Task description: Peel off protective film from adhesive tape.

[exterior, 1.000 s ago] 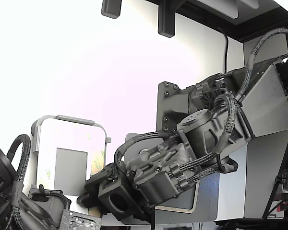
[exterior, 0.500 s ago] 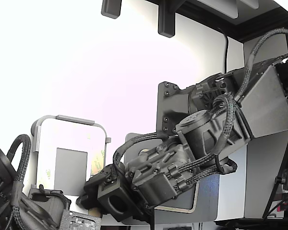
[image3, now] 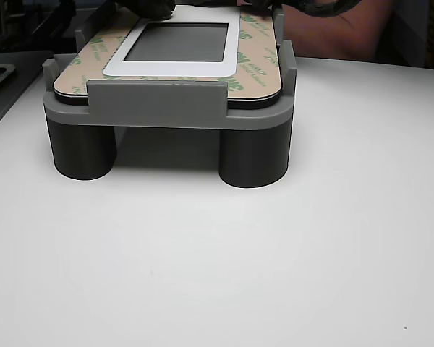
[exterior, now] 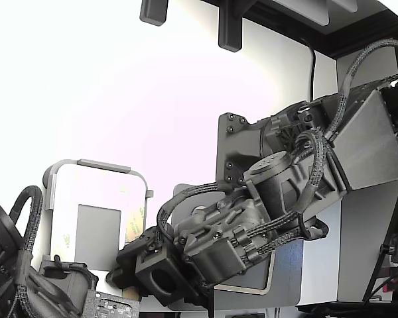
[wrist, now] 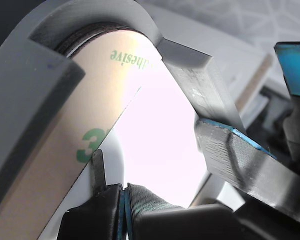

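The protective film (image3: 257,54) is a tan ring with green print, lying flat on the part in a grey fixture (image3: 159,105). It frames a white border around a dark grey rectangle. The exterior view shows its right band (exterior: 134,222) just above my gripper (exterior: 123,268). Up close, the film (wrist: 65,125) covers the left part of the wrist view. My gripper (wrist: 124,200) is shut, jaws pressed together, with one thin tip touching the film's inner edge. I cannot tell whether any film is pinched. The adhesive tape is hidden under the film.
The fixture stands on two round legs on a white table (image3: 275,275). A second black arm (exterior: 13,265) sits at the exterior view's lower left. A grey bar with a blue edge (wrist: 235,150) crosses close beside my fingers. My own arm's bulk (exterior: 265,199) is to the right of the fixture in the exterior view.
The arm dipped slightly toward the exterior view's lower left half a second ago and is back where it was. The film lies as before.
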### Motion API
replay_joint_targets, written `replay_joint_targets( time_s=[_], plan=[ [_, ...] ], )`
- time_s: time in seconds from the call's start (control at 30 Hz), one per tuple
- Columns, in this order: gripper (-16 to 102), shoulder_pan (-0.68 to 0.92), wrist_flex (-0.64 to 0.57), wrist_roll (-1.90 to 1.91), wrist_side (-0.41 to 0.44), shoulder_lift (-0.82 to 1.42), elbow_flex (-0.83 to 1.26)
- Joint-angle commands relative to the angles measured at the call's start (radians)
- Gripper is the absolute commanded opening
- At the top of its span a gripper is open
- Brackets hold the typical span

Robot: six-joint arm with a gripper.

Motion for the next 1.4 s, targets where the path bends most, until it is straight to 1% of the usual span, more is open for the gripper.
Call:
replay_joint_targets(
  time_s=[0.0,0.73,1.37],
  plan=[
    [-10,-0.009,-0.006,0.002,0.002,0.026,-0.018],
    [-10,-0.012,-0.003,-0.005,-0.005,0.006,-0.040],
    [-10,-0.006,-0.005,0.005,0.005,0.025,-0.018]
  ],
)
